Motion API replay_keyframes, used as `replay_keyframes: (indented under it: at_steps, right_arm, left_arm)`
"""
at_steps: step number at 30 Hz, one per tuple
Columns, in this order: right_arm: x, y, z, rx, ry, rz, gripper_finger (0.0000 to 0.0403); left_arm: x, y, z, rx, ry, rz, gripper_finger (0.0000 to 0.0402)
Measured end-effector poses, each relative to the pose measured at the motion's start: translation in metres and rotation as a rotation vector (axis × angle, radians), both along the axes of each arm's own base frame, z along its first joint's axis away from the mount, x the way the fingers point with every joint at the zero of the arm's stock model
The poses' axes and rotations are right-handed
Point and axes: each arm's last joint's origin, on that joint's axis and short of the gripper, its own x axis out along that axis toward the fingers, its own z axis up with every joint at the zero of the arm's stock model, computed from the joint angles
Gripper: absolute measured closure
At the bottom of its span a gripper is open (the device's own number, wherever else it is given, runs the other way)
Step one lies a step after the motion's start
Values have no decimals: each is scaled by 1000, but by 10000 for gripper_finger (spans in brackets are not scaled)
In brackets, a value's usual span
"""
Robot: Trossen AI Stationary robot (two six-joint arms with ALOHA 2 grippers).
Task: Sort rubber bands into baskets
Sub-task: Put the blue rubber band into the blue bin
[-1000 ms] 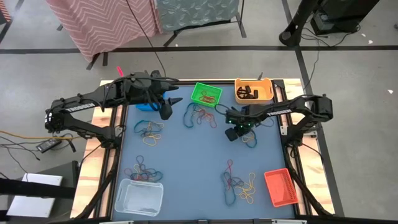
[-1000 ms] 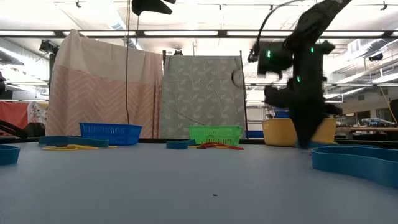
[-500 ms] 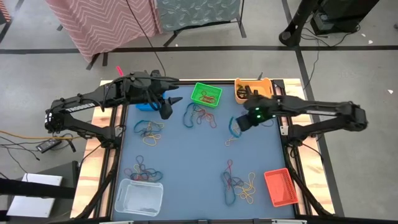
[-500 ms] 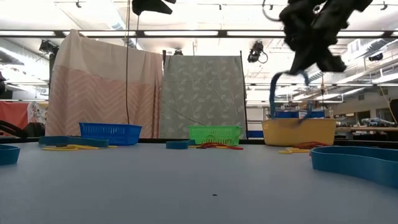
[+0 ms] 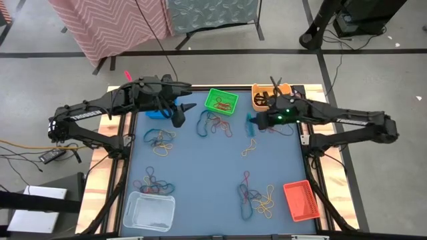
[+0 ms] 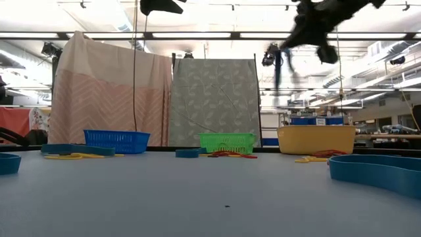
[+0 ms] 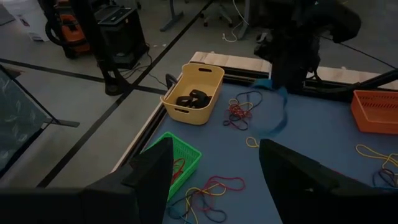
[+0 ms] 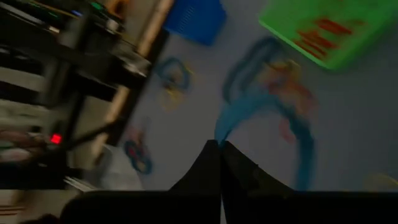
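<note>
Fingers of the right gripper (image 5: 255,123) pinch a blue rubber band (image 5: 251,127), raised above the table (image 5: 200,173) near the far edge, beside the yellow-orange basket (image 5: 271,97). The left gripper (image 5: 180,116) hangs spread near the blue basket (image 6: 117,140).

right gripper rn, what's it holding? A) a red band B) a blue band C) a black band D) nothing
B: the right gripper has its fingers shut on a blue rubber band, which hangs looped below it above the table, also seen in the left wrist view.
</note>
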Motion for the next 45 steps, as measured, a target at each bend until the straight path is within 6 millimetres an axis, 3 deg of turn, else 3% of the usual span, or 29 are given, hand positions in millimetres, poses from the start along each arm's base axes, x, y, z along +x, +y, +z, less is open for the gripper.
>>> replay_keyframes:
  at_steps: [6,11,17,23,26,32,40,45]
  right_arm:
    - [53,-11,-9,-46,-180,63,401]
    - [97,-19,-30,-49,-324,111,401]
    - [128,-31,-52,-2,-480,141,401]
    - [134,-35,-55,35,-560,188,401]
    - [133,-34,-54,40,-561,212,401]
    - [130,-32,-45,30,-589,265,401]
    - [128,-29,-42,43,-604,341,400]
    - [128,-28,-40,44,-613,348,400]
  left_arm:
    - [-4,-1,-9,-75,85,25,161]
    - [-9,-2,-17,-130,164,48,161]
    - [-9,0,-46,-194,246,152,161]
    - [-2,0,-89,-273,253,157,161]
    - [5,0,-99,-306,180,124,161]
    - [12,0,-109,-319,72,58,161]
    - [20,2,-101,-246,-30,16,160]
    - [30,4,-105,-249,-47,-5,157]
